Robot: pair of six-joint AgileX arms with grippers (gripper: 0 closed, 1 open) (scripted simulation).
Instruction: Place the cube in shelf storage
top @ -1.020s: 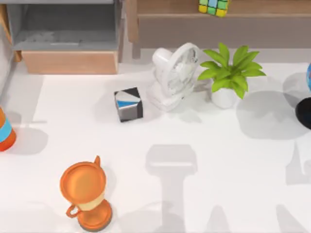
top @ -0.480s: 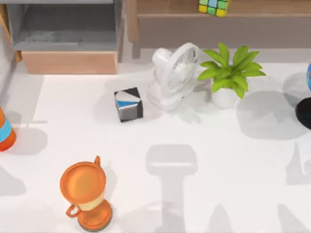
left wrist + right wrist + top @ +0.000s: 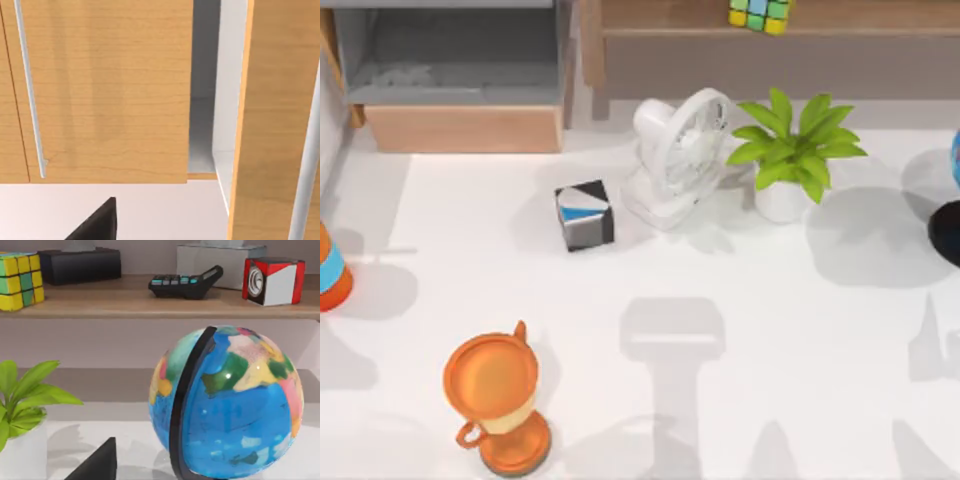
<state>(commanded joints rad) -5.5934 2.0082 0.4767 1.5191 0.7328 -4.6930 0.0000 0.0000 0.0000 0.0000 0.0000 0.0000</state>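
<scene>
The small puzzle cube of green, yellow and blue squares (image 3: 760, 14) is sitting on the board of the wide light-brown wooden shelf unit (image 3: 680, 18), apparently already stored, and neither pincer's opening can be told.

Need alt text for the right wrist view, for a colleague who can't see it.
The cube sits on the shelf board, alongside a black box, a calculator and a red-and-white cube. In front, a globe stands on the white table beside a potted plant.
</scene>
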